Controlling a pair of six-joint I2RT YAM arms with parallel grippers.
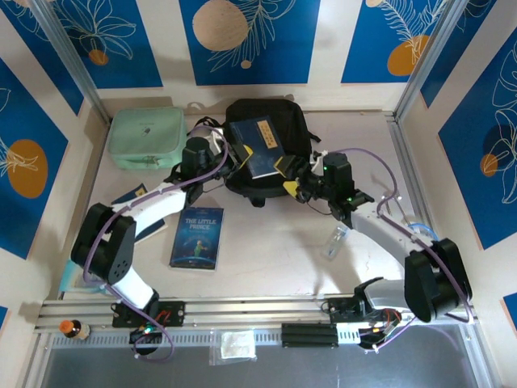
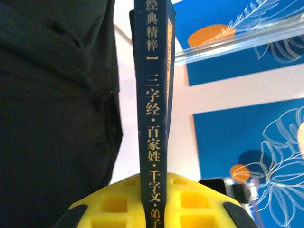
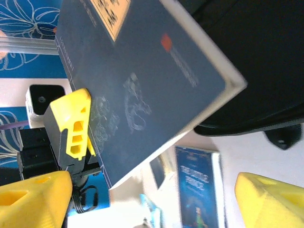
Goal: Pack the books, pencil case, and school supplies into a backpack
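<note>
Book loading in hand — left claw point(image 1: 238, 153) pinches the navy book point(image 1: 260, 144) over the backpack point(image 1: 297, 129), right claw point(image 1: 289, 178) spread. Next move — close the right claw on it, then release the left.

The backpack point(image 1: 292, 121) is matt black cloth. The navy book point(image 1: 260, 145) has a smooth paper cover with a faint sheen; the blue book point(image 1: 197, 237) looks glossier. The right hand point(image 3: 152, 199) has fingers point(image 3: 33, 199) of yellow moulded plastic. The tabletop point(image 1: 275, 250) is pale, smooth, matt. The mint case point(image 1: 147, 137) looks soft and matt.
</note>
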